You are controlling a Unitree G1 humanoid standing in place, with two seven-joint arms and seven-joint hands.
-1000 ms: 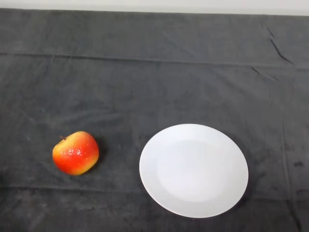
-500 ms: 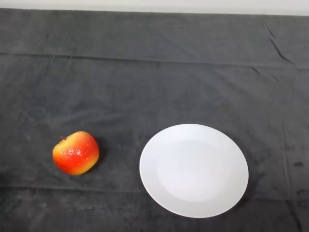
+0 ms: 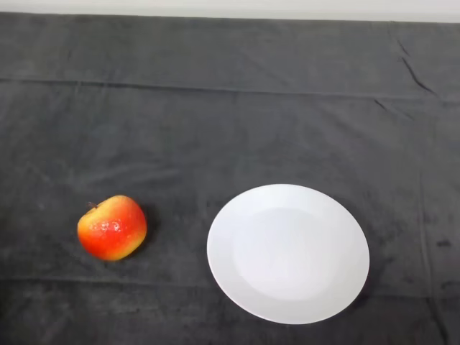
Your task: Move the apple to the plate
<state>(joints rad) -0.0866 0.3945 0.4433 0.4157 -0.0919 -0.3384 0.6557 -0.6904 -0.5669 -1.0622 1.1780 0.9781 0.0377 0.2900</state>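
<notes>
A red and yellow apple [image 3: 112,227] rests on the dark cloth at the lower left, its short stem pointing up and to the left. To its right, a little apart, lies a round white plate [image 3: 288,252] with nothing on it.
The dark cloth [image 3: 230,108] covers the whole table and shows a few creases, one fold line running across the far part. A pale wall strip runs along the far edge of the table.
</notes>
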